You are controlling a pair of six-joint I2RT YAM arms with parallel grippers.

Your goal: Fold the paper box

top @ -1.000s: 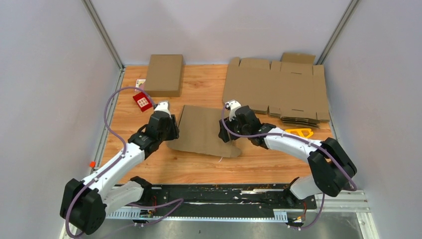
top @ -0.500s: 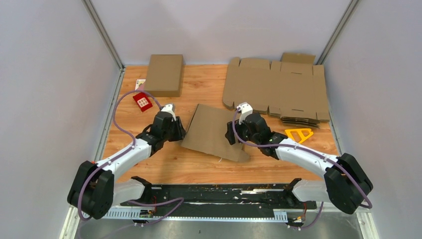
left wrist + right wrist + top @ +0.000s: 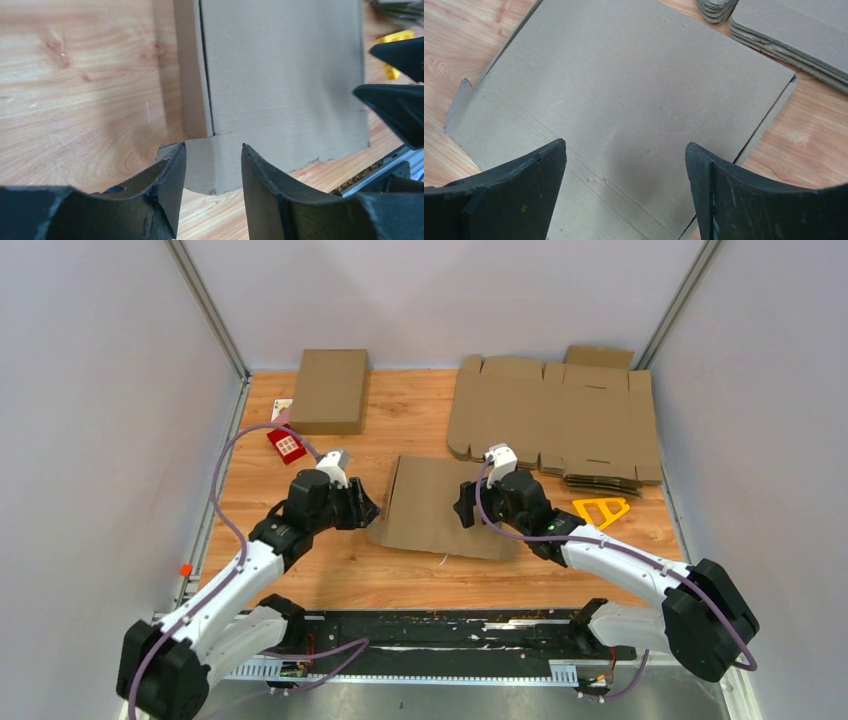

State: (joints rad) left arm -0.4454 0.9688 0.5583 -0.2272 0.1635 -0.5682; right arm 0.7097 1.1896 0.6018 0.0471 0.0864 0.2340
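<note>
A partly folded brown cardboard box lies on the wooden table between my arms, with creases and a small flap at its near left corner [image 3: 210,167]. My left gripper [image 3: 368,510] sits at the box's left edge, open, its fingertips [image 3: 180,155] on either side of that flap without touching it. My right gripper [image 3: 467,508] hovers over the box's right part [image 3: 634,100], wide open and empty.
A folded cardboard box [image 3: 330,390] stands at the back left. A stack of flat blanks [image 3: 555,420] lies at the back right. A red card [image 3: 286,445] and a yellow triangular tool [image 3: 600,508] lie on the table. A black rail [image 3: 430,625] runs along the near edge.
The box has shifted right and now lies flatter and squarer. Both grippers moved right with it; the left gripper now sits at its left edge.
</note>
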